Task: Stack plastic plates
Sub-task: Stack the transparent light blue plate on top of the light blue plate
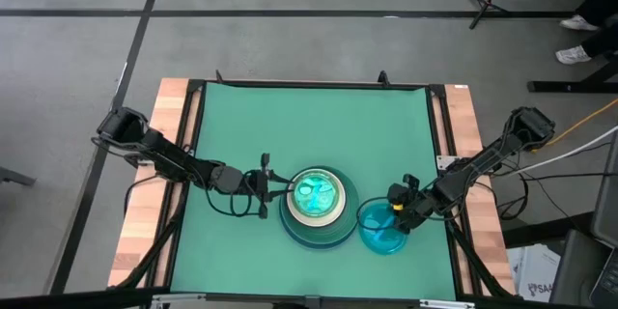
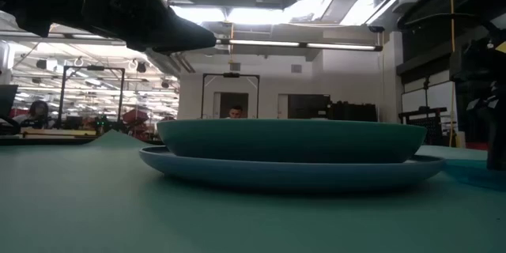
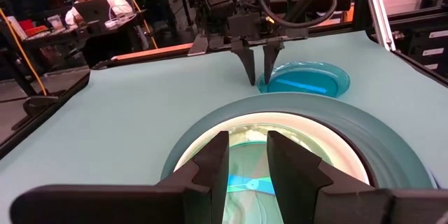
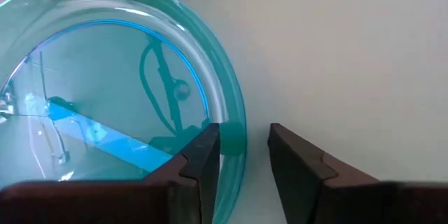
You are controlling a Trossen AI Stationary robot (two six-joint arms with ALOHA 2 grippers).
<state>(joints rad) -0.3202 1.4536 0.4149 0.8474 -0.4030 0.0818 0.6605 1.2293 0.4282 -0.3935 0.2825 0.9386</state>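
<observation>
The green table mat [image 1: 319, 135] carries everything. The biggest thing on it is the stack [image 1: 317, 205], near the middle and a little right of the left arm. Its base is the large light blue plate [image 2: 292, 171], and the dark teal plate [image 2: 288, 141] sits inside it, as the low view shows clearly. The smaller plates lie nested in the middle; from above I can make out a white rim [image 3: 318, 136] and something greenish inside it, but I cannot separate each one. It is sensible to have the wide plates at the bottom, because the stack then stands steady and each smaller plate centres itself.

The cyan plate [image 1: 382, 229] is the only plate apart from the stack. It lies flat on the mat just beside the right side of the stack, so I judge it is the last one to go on.

The right gripper [image 4: 242, 155] is down at the edge of this plate. Its fingers are a little apart, one over the rim and one outside it (a thin rim is the only place to grip a flat plate). They are not pressed on it yet.

The left gripper [image 1: 273, 185] hangs at the left edge of the stack, with its fingers narrowly apart and holding nothing.
</observation>
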